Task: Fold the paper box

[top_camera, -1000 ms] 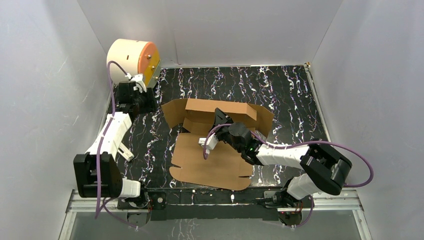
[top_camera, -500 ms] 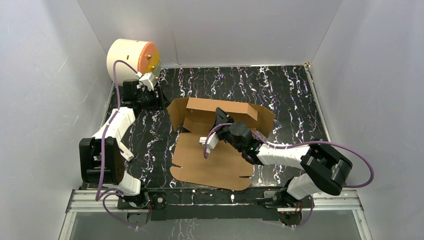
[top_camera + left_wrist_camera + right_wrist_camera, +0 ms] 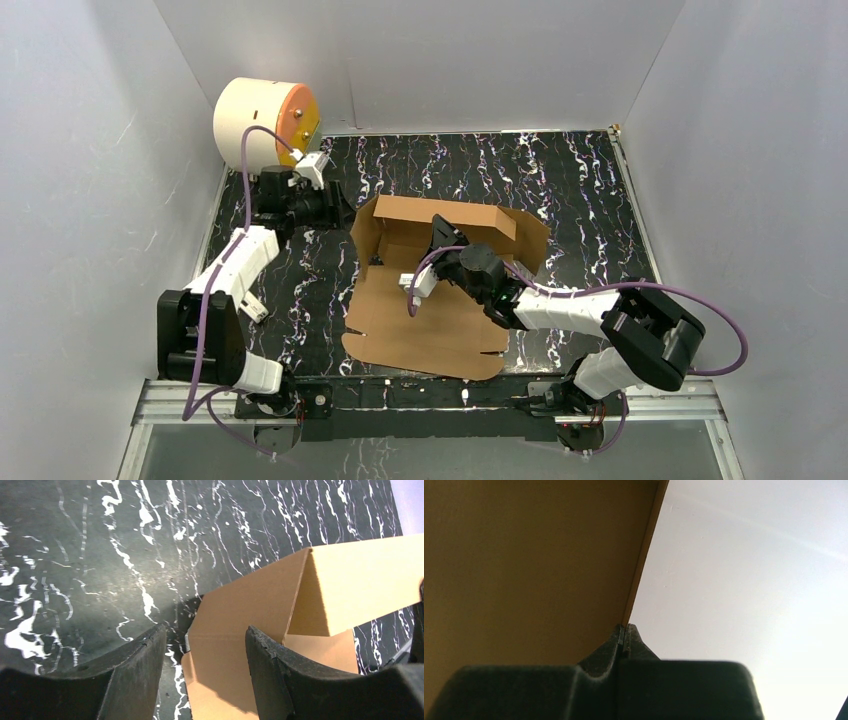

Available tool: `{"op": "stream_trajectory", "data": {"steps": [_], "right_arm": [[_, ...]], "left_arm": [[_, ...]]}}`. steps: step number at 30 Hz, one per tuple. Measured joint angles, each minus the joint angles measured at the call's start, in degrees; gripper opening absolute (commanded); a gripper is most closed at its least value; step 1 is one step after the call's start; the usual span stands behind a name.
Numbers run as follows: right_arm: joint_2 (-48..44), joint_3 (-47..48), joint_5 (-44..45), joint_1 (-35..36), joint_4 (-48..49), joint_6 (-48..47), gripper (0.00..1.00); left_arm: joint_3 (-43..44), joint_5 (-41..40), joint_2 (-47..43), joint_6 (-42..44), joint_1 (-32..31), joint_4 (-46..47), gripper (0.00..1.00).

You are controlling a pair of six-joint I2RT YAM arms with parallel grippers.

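Note:
The paper box [image 3: 425,320] is brown cardboard, partly folded, in the middle of the table. Its back wall [image 3: 445,215] stands up and its front panel lies flat. My left gripper [image 3: 340,205] is open right at the raised left side flap [image 3: 362,235]. In the left wrist view the flap [image 3: 250,605] shows between and just beyond the open fingers of my left gripper [image 3: 205,630]. My right gripper [image 3: 438,235] is at the top edge of the back wall. In the right wrist view it [image 3: 625,629] is shut, with its tips touching the edge of the cardboard wall [image 3: 524,555].
A cream cylinder with an orange face [image 3: 262,120] stands at the back left corner, just behind my left arm. White walls enclose the black marbled table [image 3: 560,190] on three sides. A metal rail [image 3: 430,395] runs along the near edge.
My left arm has swung right from beside the cylinder to the box's left flap, which now stands more upright. My right arm has not moved.

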Motion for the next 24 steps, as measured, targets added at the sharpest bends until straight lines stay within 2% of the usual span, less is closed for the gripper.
{"op": "stream_trajectory", "data": {"steps": [7, 15, 24], "right_arm": [[0.02, 0.00, -0.87, 0.00, 0.02, -0.02, 0.00], [0.02, 0.00, -1.20, 0.00, -0.02, -0.02, 0.00], [-0.09, -0.02, -1.46, 0.00, -0.42, 0.07, 0.00]], "left_arm": [[-1.81, -2.05, -1.31, -0.35, -4.87, -0.09, 0.57], [-4.02, -5.29, -1.60, -1.03, -7.19, 1.14, 0.57], [-12.61, -8.76, -8.04, -2.91, -9.46, 9.62, 0.56]]}}
